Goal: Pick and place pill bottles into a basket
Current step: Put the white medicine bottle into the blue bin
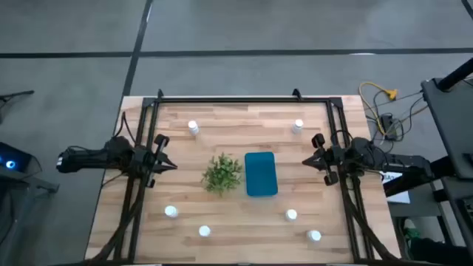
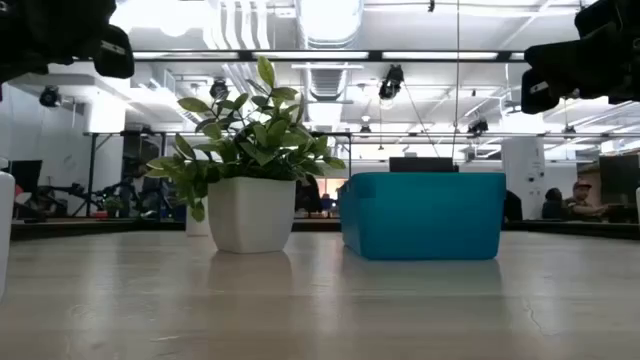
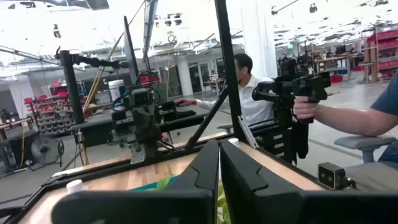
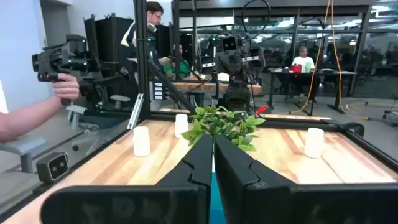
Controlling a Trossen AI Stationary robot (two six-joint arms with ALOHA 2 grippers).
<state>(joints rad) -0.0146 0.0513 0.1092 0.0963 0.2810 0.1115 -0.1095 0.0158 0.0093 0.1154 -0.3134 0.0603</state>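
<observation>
Six small white pill bottles stand upright on the wooden table: two at the far side [image 1: 193, 127] [image 1: 297, 127], two at the near left [image 1: 171, 213] [image 1: 204, 231] and two at the near right [image 1: 291, 215] [image 1: 314, 236]. The teal basket [image 1: 260, 174] stands at the table's middle, also seen in the low view [image 2: 422, 215]. My left gripper [image 1: 171, 166] is shut and empty, held above the table's left side and pointing at the middle. My right gripper [image 1: 307, 160] is shut and empty above the right side, pointing back at it.
A bushy green plant [image 1: 222, 173] in a white pot [image 2: 252, 213] stands just left of the basket. A black frame [image 1: 229, 99] runs along the table's far, left and right edges. A person's hand holding a black device [image 4: 62, 65] shows beyond the table.
</observation>
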